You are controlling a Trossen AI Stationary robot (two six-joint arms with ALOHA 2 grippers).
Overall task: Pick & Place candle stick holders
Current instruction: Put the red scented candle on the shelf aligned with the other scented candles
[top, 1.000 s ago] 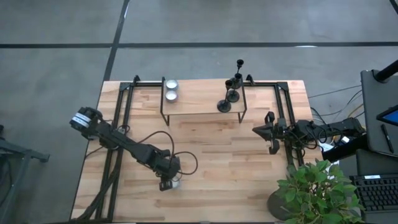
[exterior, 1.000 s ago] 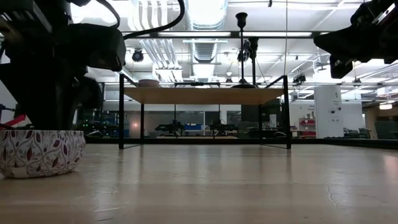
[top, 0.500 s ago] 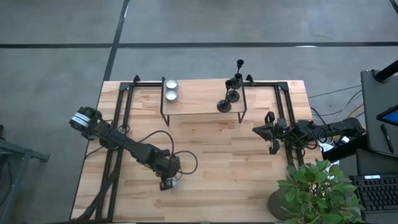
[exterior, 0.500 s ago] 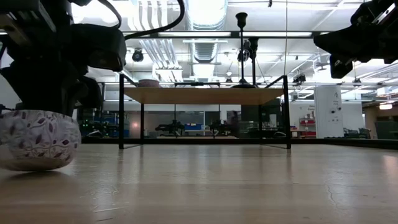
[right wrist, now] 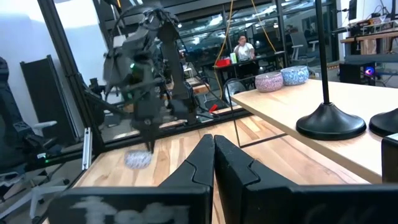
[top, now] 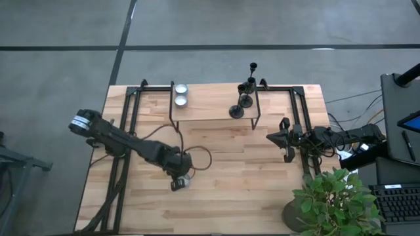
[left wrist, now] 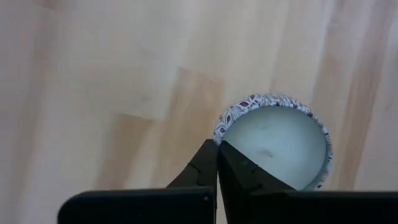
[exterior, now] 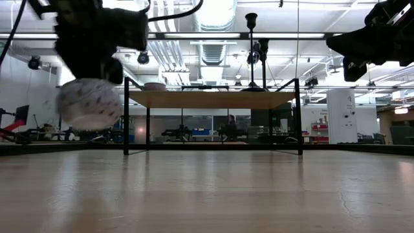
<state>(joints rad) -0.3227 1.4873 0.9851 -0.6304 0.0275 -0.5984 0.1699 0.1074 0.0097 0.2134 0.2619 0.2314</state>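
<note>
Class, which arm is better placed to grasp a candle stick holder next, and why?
Right. The right gripper is empty and nearer the candle stick holders on the shelf; the left gripper holds a patterned bowl.

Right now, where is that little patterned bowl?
The bowl hangs above the table, pinched at its rim by the left gripper near the table's front left. The shelf stands farther back.

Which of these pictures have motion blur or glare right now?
Low view: the patterned bowl in the left claw is smeared by motion, and ceiling lights blow out white. Right wrist view: the left arm is blurred. High view is sharp.
</note>
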